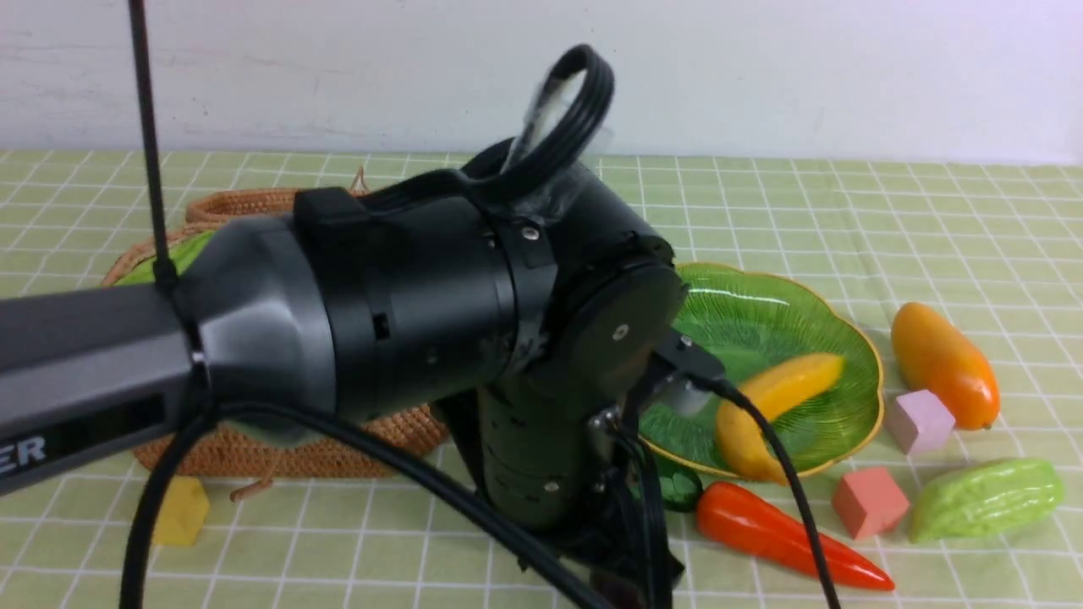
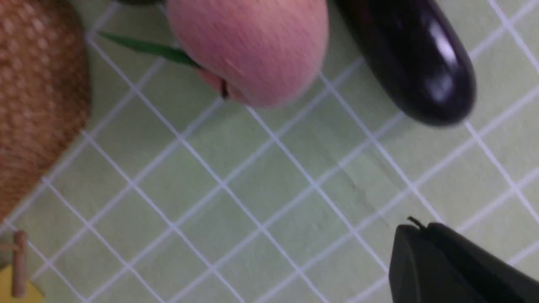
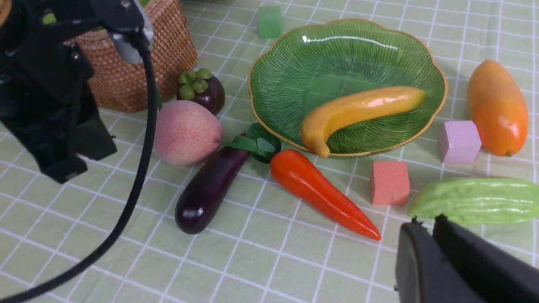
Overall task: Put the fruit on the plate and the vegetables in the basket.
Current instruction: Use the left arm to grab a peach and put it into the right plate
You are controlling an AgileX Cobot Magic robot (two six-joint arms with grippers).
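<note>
Closest to lens, left wrist view: left end effector (image 2: 421, 229), fingers pressed together, gripping nothing, hovering over bare desk (image 2: 261, 198), short of peach (image 2: 248, 46) and eggplant (image 2: 412, 59). Likewise in right wrist view: right end effector (image 3: 425, 221), closed as far as visible, empty, high above desk.

Fruit tally:
- Banana (image 3: 358, 111) lying across plate (image 3: 294, 54), one end resting at the rim. Counted as done.
- Peach on desk, just beside eggplant's stem end, near basket (image 3: 134, 71).
- Mangosteen (image 3: 202, 90) on desk at foot of basket, close behind peach.
- Mango (image 3: 497, 109) on desk, right of plate in front view, apart from the rim.

Vegetable tally:
- Eggplant, carrot (image 3: 320, 189) and bitter gourd all on desk. None in basket.
- Carrot's leaves right at plate rim.
- Bitter gourd farthest from basket.

Basket interior mostly hidden behind left arm (image 1: 381, 313) in front view; only a strip of green lining visible. Contents not readable, though all three vegetables accounted for outside.

Judgement: one item of seven sorted, so early in the job. Three fruits to plate, three vegetables to basket outstanding.

Foam cubes scattered among them, not part of the sort: salmon cube (image 3: 389, 183), lilac cube (image 3: 459, 141), green cube (image 3: 269, 21), yellow cube (image 1: 179, 512).
</note>
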